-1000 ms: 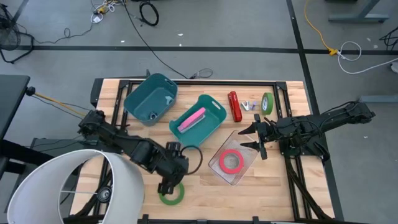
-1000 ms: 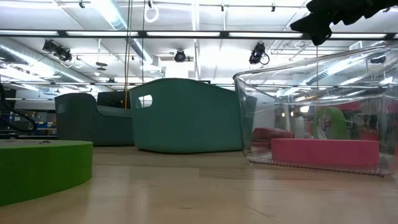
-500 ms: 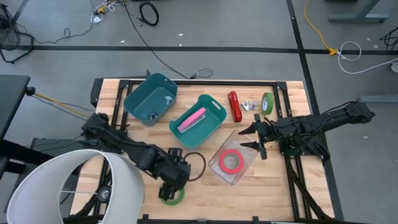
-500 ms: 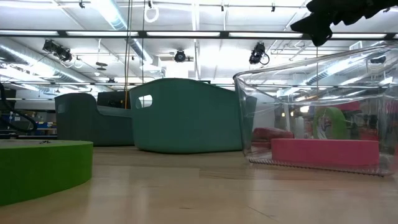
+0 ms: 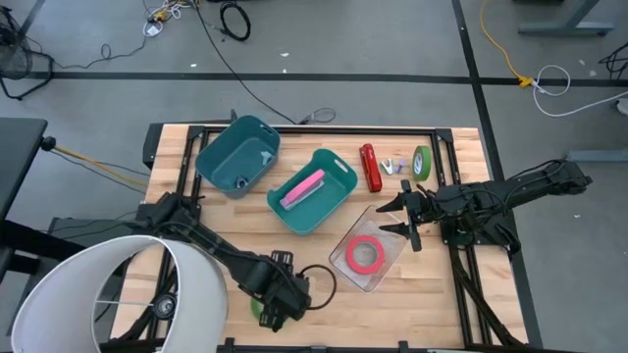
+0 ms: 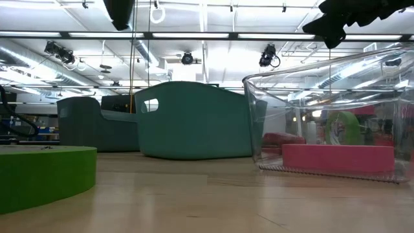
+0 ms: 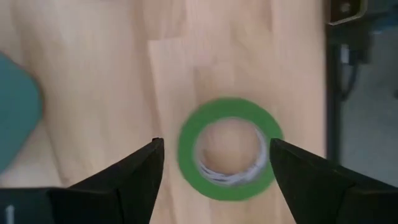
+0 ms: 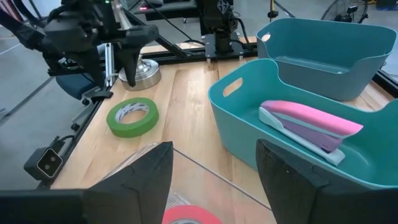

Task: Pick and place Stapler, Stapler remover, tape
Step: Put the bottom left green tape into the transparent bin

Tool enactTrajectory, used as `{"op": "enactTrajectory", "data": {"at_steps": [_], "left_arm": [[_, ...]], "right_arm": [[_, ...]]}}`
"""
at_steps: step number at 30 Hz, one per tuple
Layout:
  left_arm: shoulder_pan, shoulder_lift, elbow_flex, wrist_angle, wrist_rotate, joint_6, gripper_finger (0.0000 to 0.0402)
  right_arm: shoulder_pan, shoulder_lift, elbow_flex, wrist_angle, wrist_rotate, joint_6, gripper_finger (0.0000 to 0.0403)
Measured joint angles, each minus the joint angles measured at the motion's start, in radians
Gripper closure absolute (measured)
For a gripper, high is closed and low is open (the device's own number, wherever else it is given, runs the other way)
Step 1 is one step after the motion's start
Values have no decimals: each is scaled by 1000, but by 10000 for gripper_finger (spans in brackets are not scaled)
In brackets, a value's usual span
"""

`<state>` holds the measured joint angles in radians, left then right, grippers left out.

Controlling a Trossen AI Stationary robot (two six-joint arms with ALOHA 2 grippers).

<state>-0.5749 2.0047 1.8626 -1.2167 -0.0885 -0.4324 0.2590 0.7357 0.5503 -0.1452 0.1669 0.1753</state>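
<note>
At the front edge of the table (image 5: 196,211), left of centre, a green tape roll (image 7: 227,148) lies flat on the bare wood. The left gripper (image 5: 278,312) hangs directly above it, covering most of it from overhead. In the left wrist view the roll sits squarely in the gap between the two dark fingers (image 7: 124,180), which are spread no wider than the roll and touch nothing. The gripper is released and holds no object.

To the right of this roll stands a clear plastic container (image 5: 392,235), with a red tape roll (image 5: 365,254) lying flat inside it. The right gripper (image 5: 410,218) hovers just over the right rim of that container, its fingers parted and empty.

Behind the container, a teal bin (image 5: 339,169) holds a pink and purple stapler (image 5: 303,187). A second teal bin (image 5: 218,157) stands to its left, near the back left corner.

Along the back right of the table lie a red stapler (image 5: 370,168), a small metal staple remover (image 5: 394,166) just beside it, and another green tape roll (image 5: 422,163) standing on its edge.
</note>
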Motion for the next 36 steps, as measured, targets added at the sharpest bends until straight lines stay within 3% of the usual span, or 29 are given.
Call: {"op": "enactTrajectory", "data": {"at_steps": [5, 11, 17, 29, 36], "left_arm": [[-14, 5, -14, 19, -48, 45, 141], [-13, 5, -129, 77, -17, 59, 163], [-11, 5, -255, 209, 26, 70, 165], [-4, 5, -412, 257, 34, -11, 165], [-1, 5, -492, 310, 109, -113, 165]], "right_arm": [[0, 0, 0, 0, 0, 1, 172], [0, 0, 0, 0, 0, 3, 172], [0, 0, 0, -1, 0, 3, 172], [0, 0, 0, -6, 0, 3, 172], [0, 0, 0, -6, 0, 6, 172]]}}
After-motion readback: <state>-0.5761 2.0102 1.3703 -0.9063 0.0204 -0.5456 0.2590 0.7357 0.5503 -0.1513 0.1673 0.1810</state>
